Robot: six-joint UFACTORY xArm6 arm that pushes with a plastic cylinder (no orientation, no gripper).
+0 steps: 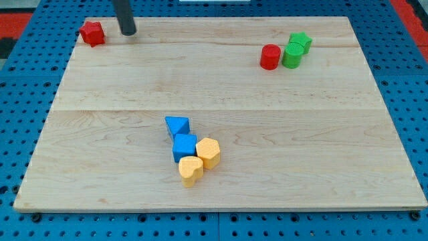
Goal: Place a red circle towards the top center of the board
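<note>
- Red circle [270, 57], a short upright cylinder, stands near the board's top edge, well toward the top right corner, not at top centre.
- Touching its right side is a green cylinder [291, 56], and a green star-like block [300, 43] sits just behind that one, nearer the top edge.
- My tip [127, 32] rests near the top left corner, touching nothing; being a bare rod, it has no jaws to open or close and it carries no block.
- From my tip, the red circle lies far toward the right edge and slightly toward the bottom edge, with top centre between the two of us.
- That is the awkward part, as I judge it: the circle must travel leftward, so my tip would need to get round to its right side, where the green cylinder is pressed against it.
- A round block has no long axis, so an off-centre push would likely let it slip aside.
- Just left of my tip, a red angular block [92, 33] sits in the top left corner; it is not the circle.
- Well apart, near the bottom centre, a blue triangle [178, 125], blue cube [184, 146], yellow hexagon-like block [208, 152] and yellow heart [191, 171] cluster together.
- The wooden board [348, 167] lies on a blue pegboard surface [408, 87].
</note>
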